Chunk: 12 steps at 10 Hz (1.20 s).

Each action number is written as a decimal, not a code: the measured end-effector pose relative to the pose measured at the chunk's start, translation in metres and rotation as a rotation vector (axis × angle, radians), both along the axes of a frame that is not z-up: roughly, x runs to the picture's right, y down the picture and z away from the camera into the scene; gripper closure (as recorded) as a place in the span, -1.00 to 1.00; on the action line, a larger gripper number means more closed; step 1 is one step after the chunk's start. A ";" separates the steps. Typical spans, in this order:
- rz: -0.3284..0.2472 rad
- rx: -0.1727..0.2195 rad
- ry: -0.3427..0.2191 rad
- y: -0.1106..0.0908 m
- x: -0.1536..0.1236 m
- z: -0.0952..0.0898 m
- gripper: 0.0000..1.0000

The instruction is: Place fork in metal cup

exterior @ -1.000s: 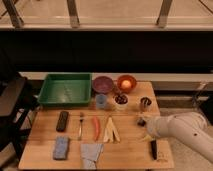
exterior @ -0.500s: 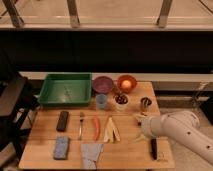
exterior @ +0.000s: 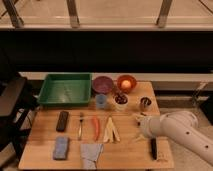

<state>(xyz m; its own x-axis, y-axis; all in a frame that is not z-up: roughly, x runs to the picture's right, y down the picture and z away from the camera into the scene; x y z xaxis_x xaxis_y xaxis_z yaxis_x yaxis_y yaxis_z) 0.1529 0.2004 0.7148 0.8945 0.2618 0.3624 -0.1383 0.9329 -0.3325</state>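
Camera view: the gripper (exterior: 138, 120) hangs wide open, holding nothing, just right of the yellow wedges (exterior: 111, 131).

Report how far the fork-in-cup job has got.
Done: nothing; the fork lies on the table beside the carrot. In hand: the gripper, open and empty, hovers well away from the fork. Left: grasp it and drop it into the metal cup.

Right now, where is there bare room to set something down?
Bare wood at the front, between the grey-blue cloth and the black-handled utensil; a narrower strip left of the black rectangular block. Crowded: the back row, green plastic tray to small shiny metal cup, near which the open pincer hovers, and around the slim silver fork.
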 end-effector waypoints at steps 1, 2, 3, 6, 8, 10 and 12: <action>-0.010 0.017 -0.006 0.005 -0.009 0.005 -0.49; -0.018 0.031 -0.013 0.007 -0.021 0.009 -0.49; -0.019 0.045 -0.028 0.010 -0.039 0.014 -0.49; -0.015 0.094 -0.077 0.013 -0.080 0.027 -0.49; -0.006 0.112 -0.115 0.010 -0.095 0.029 -0.49; -0.006 0.125 -0.160 0.005 -0.121 0.028 -0.49; -0.017 0.127 -0.196 0.000 -0.149 0.030 -0.49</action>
<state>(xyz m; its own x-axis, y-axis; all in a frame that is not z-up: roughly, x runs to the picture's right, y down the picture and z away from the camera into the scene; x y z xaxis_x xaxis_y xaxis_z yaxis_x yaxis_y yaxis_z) 0.0034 0.2005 0.7447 0.8075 0.1883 0.5590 -0.0666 0.9707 -0.2308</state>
